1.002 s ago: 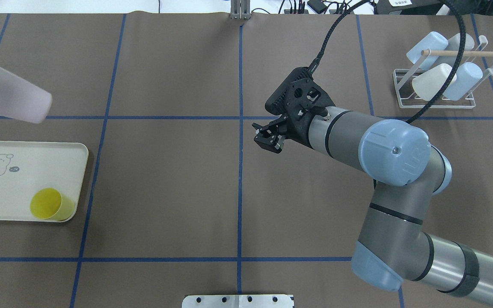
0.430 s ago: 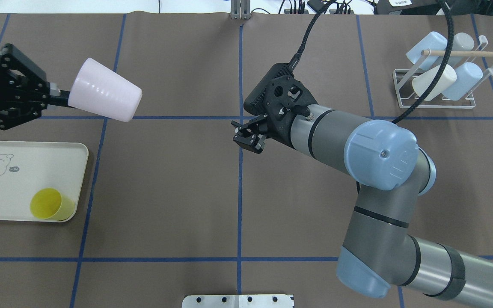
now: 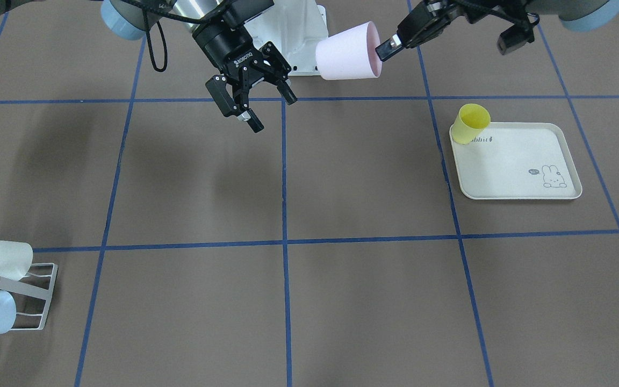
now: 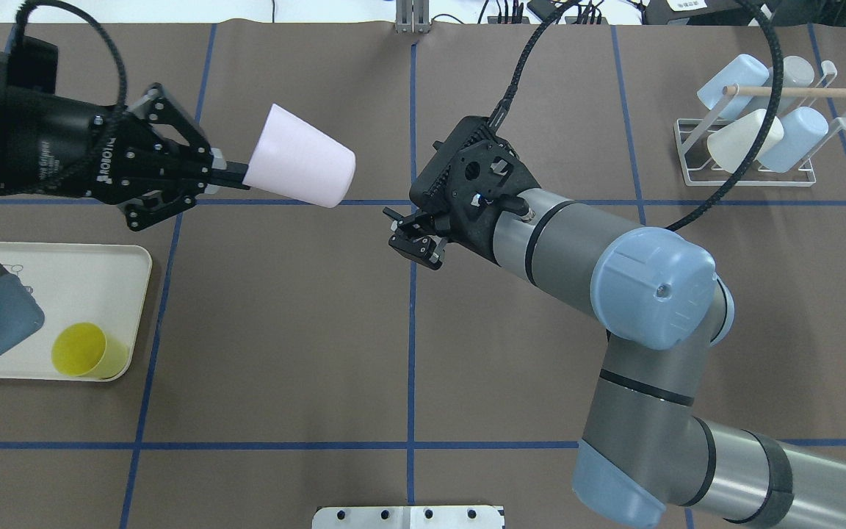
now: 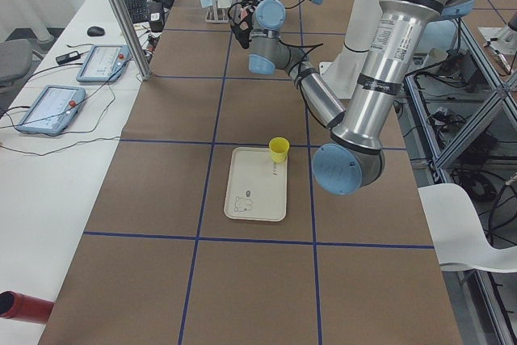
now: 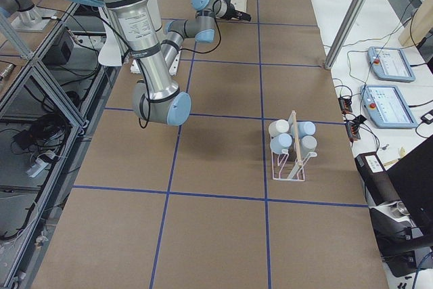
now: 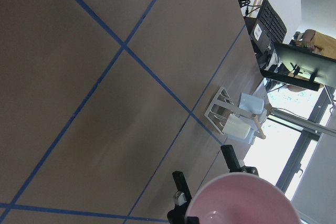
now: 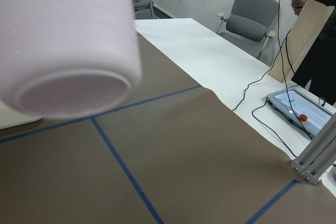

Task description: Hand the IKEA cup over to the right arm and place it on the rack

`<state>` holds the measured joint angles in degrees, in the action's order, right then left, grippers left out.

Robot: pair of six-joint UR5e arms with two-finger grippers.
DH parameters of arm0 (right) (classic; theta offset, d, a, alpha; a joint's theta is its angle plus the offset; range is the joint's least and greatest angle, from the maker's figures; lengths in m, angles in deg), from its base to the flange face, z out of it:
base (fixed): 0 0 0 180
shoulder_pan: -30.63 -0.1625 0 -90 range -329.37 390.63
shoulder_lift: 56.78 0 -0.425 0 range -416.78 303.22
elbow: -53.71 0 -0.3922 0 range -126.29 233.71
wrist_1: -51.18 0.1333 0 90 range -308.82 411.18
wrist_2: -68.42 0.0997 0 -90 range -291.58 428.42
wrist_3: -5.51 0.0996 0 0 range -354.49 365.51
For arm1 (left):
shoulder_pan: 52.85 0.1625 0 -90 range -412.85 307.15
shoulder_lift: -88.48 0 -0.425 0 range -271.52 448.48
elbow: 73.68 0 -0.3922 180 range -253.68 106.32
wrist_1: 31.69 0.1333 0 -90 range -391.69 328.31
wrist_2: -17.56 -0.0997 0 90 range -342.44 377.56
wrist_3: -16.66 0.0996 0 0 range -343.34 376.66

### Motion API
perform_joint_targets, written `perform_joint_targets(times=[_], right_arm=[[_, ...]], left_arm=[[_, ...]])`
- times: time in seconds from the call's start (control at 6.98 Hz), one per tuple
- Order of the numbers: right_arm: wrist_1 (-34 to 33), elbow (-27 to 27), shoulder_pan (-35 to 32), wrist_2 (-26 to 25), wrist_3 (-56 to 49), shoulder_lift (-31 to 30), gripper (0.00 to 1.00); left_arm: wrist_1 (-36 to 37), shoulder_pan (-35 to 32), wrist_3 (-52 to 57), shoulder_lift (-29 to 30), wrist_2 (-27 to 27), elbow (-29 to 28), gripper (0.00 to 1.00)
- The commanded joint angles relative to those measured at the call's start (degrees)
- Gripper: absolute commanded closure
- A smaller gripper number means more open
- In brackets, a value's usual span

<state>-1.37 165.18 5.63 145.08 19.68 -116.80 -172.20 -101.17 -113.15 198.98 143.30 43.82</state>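
Note:
The pink IKEA cup [image 4: 302, 167] hangs on its side in the air, base pointing at the right arm. My left gripper [image 4: 241, 176] is shut on the cup's rim; this also shows in the front view [image 3: 383, 49]. The cup's rim fills the bottom of the left wrist view [image 7: 247, 203]. My right gripper [image 4: 397, 231] is open and empty, a short gap from the cup's base, fingers spread in the front view [image 3: 274, 114]. The cup's base looms in the right wrist view [image 8: 68, 40]. The white wire rack [image 4: 753, 176] stands at the far right.
The rack [image 3: 41, 301] holds several pale blue and white cups under its wooden dowel [image 4: 797, 92]. A cream rabbit tray [image 4: 63, 294] at the near left carries a yellow cup [image 4: 85, 351]. Blue tape lines cross the brown table cover.
My left arm has carried the pink cup rightward toward the table's middle. My right gripper has shifted left toward it and stays open.

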Motion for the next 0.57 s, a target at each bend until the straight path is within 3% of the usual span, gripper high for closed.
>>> perform_joint_targets(times=[0.0,0.43], right_arm=[[0.4,0.2,0.9,-0.5,-2.4,0.0,0.01],[0.5,0.7,1.6,-0.5,-3.0,0.2,0.0]], left_arm=[[4.6,3.5,0.0,3.8,-4.8,-0.5,1.0],[4.5,4.1,0.8,3.9,-5.6,-1.8,1.0]])
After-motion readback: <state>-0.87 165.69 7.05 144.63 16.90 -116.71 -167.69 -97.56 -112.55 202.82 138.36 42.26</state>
